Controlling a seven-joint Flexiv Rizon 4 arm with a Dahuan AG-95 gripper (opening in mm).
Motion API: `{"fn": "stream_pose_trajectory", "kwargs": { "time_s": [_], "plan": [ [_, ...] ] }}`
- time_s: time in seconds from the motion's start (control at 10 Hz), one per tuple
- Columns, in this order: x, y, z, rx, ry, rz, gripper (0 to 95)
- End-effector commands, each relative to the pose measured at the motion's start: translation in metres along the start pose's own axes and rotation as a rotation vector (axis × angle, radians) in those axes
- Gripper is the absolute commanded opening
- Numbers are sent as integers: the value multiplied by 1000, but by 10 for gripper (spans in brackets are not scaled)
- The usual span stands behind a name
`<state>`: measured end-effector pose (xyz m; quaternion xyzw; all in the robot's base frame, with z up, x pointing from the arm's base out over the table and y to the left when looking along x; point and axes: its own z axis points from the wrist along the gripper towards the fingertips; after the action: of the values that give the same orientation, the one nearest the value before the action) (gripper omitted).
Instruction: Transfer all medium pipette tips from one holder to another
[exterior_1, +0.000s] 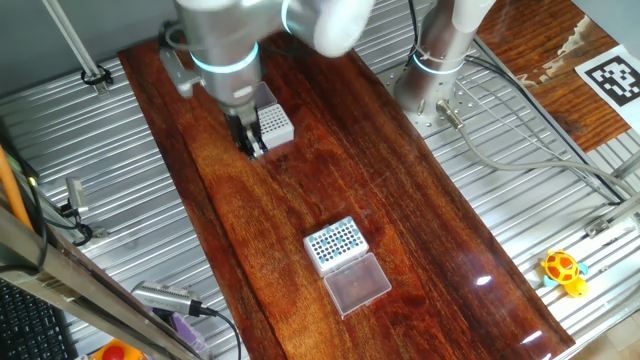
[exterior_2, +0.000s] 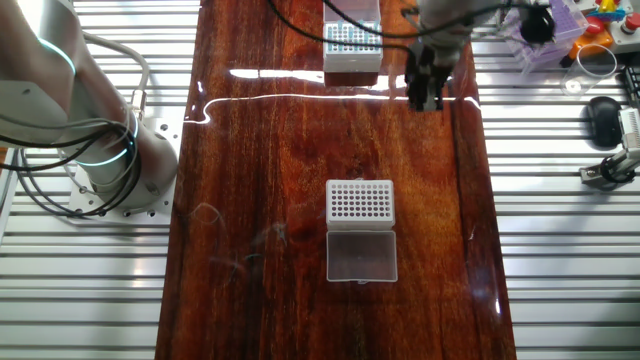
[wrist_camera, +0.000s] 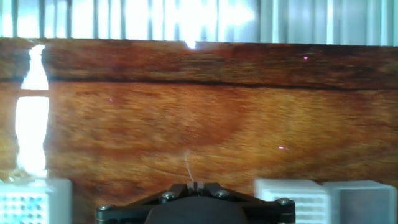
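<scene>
Gripper (exterior_1: 250, 143) hangs high beside the far white box (exterior_1: 272, 122), can't tell if its fingers are together, while the blue tips (exterior_1: 333, 240) sit in the near box (exterior_1: 334, 245), so 1 sloppy descent could clip that far box.

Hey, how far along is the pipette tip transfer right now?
Done: apparently nothing; the receiving holder shows only dark holes. In hand: the end effector hangs above the wood between the two boxes, with no tip visible in it. Left: the blue medium pipette tips fill much of the other holder, so seemingly the whole transfer.
</scene>
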<state>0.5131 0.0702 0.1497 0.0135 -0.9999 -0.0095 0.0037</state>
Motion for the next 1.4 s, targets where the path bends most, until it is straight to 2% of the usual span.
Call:
{"fn": "stream_pose_trajectory", "kwargs": {
  "time_s": [0.1,0.4,0.6,0.7,1.0,1.2,1.4],
  "plan": [
    [3,20,8,0,-8,14,0],
    [3,26,10,1,-2,4,0],
    [4,25,10,-1,-10,-75,0],
    [5,24,11,1,-3,-114,0],
    [12,17,13,-17,-26,-108,0],
    [12,17,13,-3,-22,-191,0],
    [12,17,13,-19,-16,-282,0]
  ]
}}
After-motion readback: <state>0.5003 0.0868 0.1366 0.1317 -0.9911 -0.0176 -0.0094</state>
